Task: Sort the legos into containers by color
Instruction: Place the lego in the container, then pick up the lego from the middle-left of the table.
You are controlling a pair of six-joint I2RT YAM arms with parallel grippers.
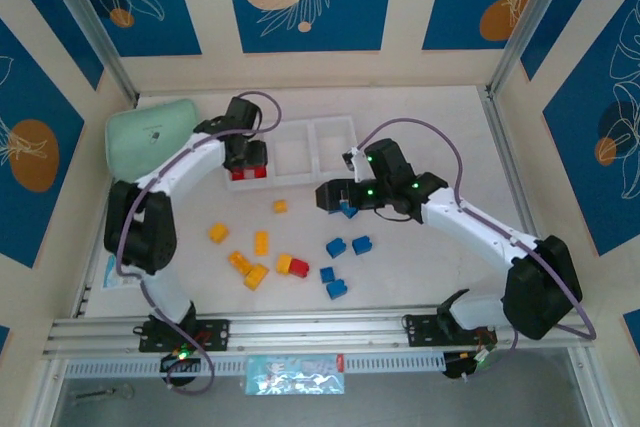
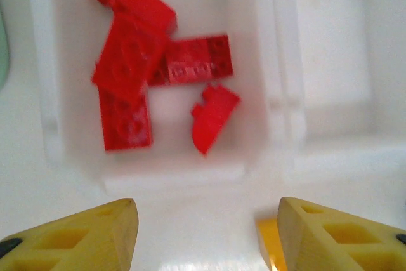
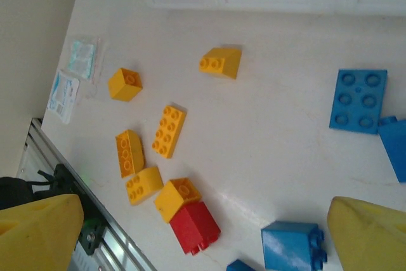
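The sorting is under way but, as I judge it, well short of half done. In the white tray (image 1: 312,142) at the far side of the tabletop (image 1: 430,277), the left compartment (image 2: 254,61) holds a small heap of red bricks (image 2: 136,61), about five of them, some overlapping. The middle compartment (image 1: 290,155) and the right compartment (image 1: 335,142) show nothing in them. The left end effector (image 2: 206,220) hangs over the near wall of that left compartment, its fingers apart with nothing between them, so I take the red pile as placed and let go. Left to do: one loose red brick (image 3: 193,226) lies on the near part of the tabletop, touching a yellow one. Six yellow bricks (image 3: 168,130) are scattered across the near left, one of them close to the tray. About five blue bricks (image 1: 336,247) sit nearer the middle and right. The right end effector (image 3: 206,207) hovers over the blue group with its fingers spread wide and gripping nothing; one blue brick lies just beside its right finger. So red looks nearly complete with a single piece outstanding, while yellow and blue have not been started, and two compartments wait for them.
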